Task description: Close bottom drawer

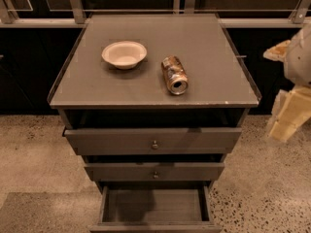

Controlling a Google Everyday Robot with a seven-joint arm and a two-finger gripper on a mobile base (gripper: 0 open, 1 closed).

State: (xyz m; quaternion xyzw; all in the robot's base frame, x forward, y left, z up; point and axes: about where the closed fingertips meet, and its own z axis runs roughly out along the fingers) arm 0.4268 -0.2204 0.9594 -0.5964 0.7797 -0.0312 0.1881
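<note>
- We find the bottom drawer [154,205] at the foot of the cabinet, below its front edge. It is pulled well out toward us, so its bare inside is open to view.
- We judge the task hardly begun: nothing touches this drawer, and the whole push inward is yet to be done.
- The drawer's front panel runs off the lower edge of the view, so we cannot see its knob or how far it stands out.
- The middle drawer [154,171] and the top drawer [154,141] above it each stand slightly proud of the frame, with dark gaps over them. Their small knobs show at the centre.
- On the cabinet top [214,47] a pale bowl [124,54] sits toward the left side. A can [174,74] lies on its side just right of the centre, its open end facing the front edge. The two are near each other but apart.
- The gripper [286,120] hangs off the cabinet's right edge, past the front right corner. It is higher than the top drawer and well apart from the bottom one.
- We see only cream-coloured parts of it, cut by the right border, so we cannot tell how it is set. Nothing we can make out is held in it.
- The speckled floor [34,149] lies to both sides.
</note>
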